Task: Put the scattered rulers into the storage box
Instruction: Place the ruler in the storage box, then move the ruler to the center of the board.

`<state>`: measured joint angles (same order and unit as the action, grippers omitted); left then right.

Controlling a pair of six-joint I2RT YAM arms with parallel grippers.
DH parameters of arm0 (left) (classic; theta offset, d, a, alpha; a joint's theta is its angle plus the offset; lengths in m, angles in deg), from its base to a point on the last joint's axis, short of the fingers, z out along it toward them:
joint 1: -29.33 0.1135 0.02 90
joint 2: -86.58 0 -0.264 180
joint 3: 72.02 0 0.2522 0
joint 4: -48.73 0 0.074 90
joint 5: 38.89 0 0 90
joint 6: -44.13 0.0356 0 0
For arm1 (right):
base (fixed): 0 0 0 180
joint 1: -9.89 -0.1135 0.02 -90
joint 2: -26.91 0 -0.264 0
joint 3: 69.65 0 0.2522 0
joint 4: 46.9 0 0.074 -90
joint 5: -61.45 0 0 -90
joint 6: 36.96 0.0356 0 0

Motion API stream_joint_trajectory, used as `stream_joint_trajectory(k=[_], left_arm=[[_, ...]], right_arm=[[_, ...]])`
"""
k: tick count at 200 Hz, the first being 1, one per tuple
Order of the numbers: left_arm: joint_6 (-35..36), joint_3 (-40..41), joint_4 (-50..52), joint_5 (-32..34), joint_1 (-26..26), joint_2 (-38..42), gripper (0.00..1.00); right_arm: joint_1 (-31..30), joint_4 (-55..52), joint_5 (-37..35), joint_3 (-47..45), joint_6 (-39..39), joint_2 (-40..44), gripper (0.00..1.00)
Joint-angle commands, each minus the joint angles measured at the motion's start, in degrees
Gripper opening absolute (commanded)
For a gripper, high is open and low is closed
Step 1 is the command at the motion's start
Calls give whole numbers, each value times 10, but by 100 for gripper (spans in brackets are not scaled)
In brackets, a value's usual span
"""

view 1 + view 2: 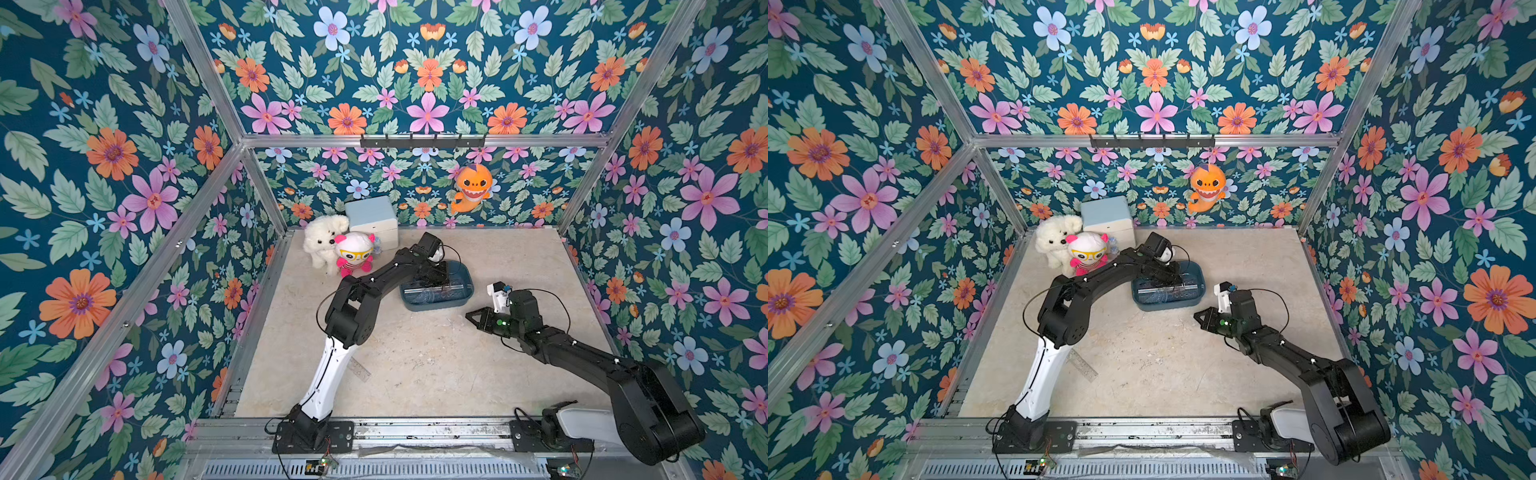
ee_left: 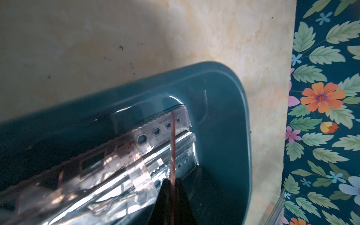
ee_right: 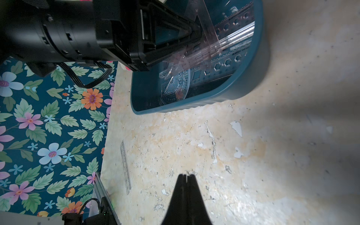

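Note:
The dark teal storage box [image 1: 468, 291] [image 1: 1200, 296] sits behind the table's middle with several clear rulers [image 2: 155, 133] [image 3: 224, 66] in it, among them a half-round protractor [image 3: 176, 87]. My left gripper [image 1: 439, 283] [image 1: 1173, 283] [image 2: 172, 181] reaches down into the box. It is shut on a pinkish ruler [image 2: 173, 140] [image 3: 208, 25], which shows edge-on in the left wrist view. One clear straight ruler [image 1: 360, 369] [image 1: 1082, 365] [image 3: 125, 167] lies on the table by the left arm's white link. My right gripper [image 1: 468, 314] [image 1: 1197, 314] [image 3: 186, 175] hangs shut and empty in front of the box.
A white plush dog [image 1: 323, 239], a pink doll [image 1: 354, 252] and a pale blue-and-white cube box [image 1: 374, 220] stand at the back left. An orange plush [image 1: 473, 185] hangs on the back wall. Aluminium rails [image 1: 415, 428] border the beige table [image 1: 436, 365].

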<state>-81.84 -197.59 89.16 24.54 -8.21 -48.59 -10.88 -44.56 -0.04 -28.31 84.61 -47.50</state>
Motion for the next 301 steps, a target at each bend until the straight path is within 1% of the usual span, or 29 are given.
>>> stream_joint_trajectory(k=[1, 36, 55, 69, 83, 95, 112, 124, 138, 155, 162, 172, 188, 206, 223, 251, 269, 276, 291, 301], left_arm=[[12, -9, 16, 7, -2, -4, 21], [34, -16, 37, 43, -3, 12, 47], [50, -29, 61, 74, -2, 32, 57], [64, -34, 80, 109, -2, 58, 62], [75, -20, 97, 153, 0, 99, 63], [75, 17, 102, 191, 3, 147, 63], [69, 110, 91, 230, 16, 232, 63], [57, 187, 75, 251, 30, 299, 63], [42, 273, 56, 265, 54, 374, 62], [26, 362, 47, 261, 97, 449, 62], [22, 394, 45, 261, 116, 476, 62], [16, 434, 44, 263, 144, 510, 61], [2, 474, 58, 278, 185, 554, 60], [1, 498, 69, 290, 219, 595, 61], [8, 516, 66, 279, 256, 623, 61], [20, 538, 51, 205, 327, 638, 63], [28, 548, 43, 163, 352, 634, 63], [31, 552, 40, 153, 357, 632, 63], [37, 559, 35, 141, 362, 633, 63], [40, 561, 33, 139, 363, 634, 63]], right_arm=[[0, -2, 11, 2, -10, 2, 0], [0, -12, 13, 11, -13, 6, 0], [0, -21, 17, 19, -16, 11, 0], [0, -35, 21, 24, -18, 17, 1], [-9, -43, 21, 30, -14, 26, 4], [-41, -73, -13, 47, -24, 34, 10], [-121, -103, -83, 79, -38, 28, 15], [-189, -110, -127, 112, -47, 1, 15], [-262, -126, -179, 165, -65, -54, 16], [-344, -156, -229, 253, -99, -140, 18], [-372, -174, -245, 298, -114, -181, 20], [-410, -198, -271, 360, -141, -249, 26], [-452, -245, -299, 465, -183, -342, 34], [-480, -291, -320, 566, -214, -428, 44], [-497, -315, -326, 632, -233, -485, 51], [-514, -367, -328, 728, -250, -561, 58], [-520, -413, -341, 785, -255, -605, 63], [-520, -427, -345, 798, -254, -618, 67], [-520, -447, -353, 814, -248, -636, 67], [-520, -454, -357, 813, -241, -638, 61]])
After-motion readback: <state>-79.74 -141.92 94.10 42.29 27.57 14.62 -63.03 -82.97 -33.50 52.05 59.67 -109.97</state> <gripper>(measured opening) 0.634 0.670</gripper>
